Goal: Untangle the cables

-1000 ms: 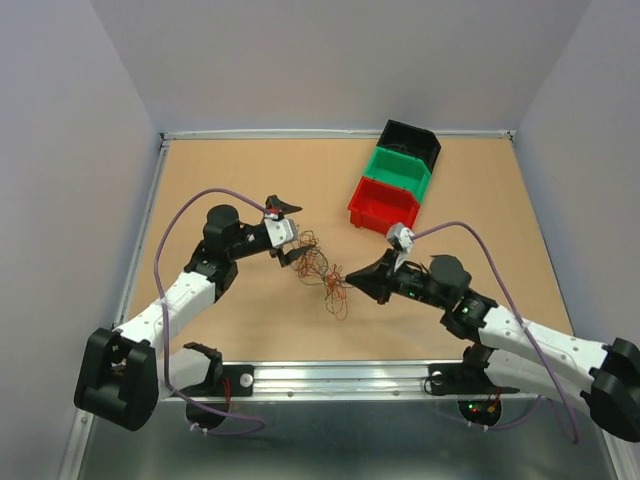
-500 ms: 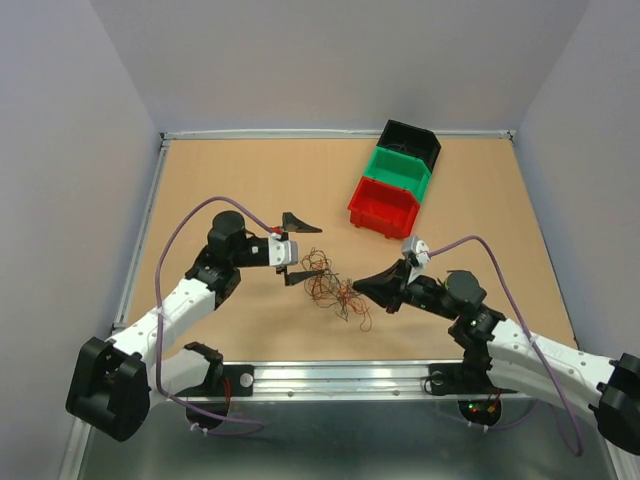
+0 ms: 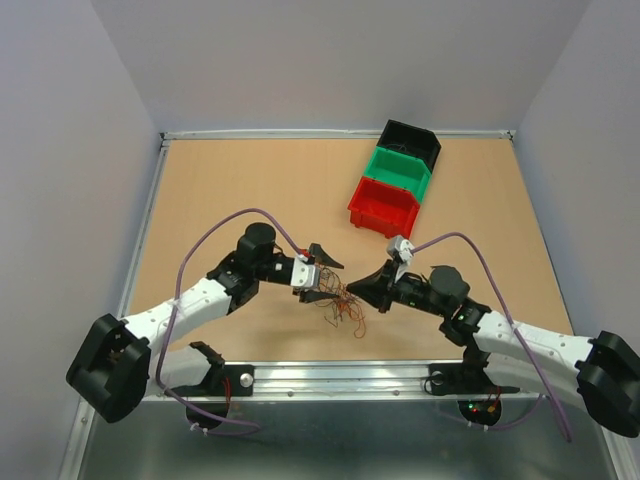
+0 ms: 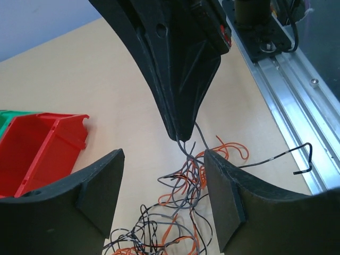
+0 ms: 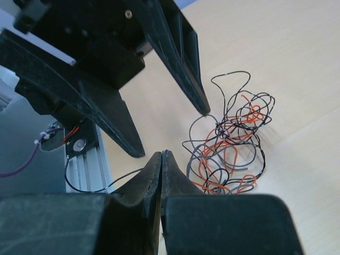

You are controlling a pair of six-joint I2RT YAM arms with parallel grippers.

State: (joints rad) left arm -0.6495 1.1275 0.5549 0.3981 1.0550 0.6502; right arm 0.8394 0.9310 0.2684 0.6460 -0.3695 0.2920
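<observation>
Cables [image 3: 340,306]: one loose tangle of orange, black and grey strands; hanging from the right hand above the tabletop [image 3: 230,180] close to the near edge, about mid-width; between the two hands; one black strand end [image 4: 300,159] hooks out toward the metal rail [image 4: 289,101] along that edge.
Left hand [image 3: 326,274]: fingers spread apart, partly open; nothing held; fingers straddle the top of the tangle, with the tip of the right hand between them.
Right hand [image 3: 355,284]: fingers pressed together; thin strands run out of the tip, so it pinches the cables.
Bins: red bin [image 3: 383,205], green bin [image 3: 398,172], black bin [image 3: 410,143]; touching row toward the far right corner; well apart from the tangle.
</observation>
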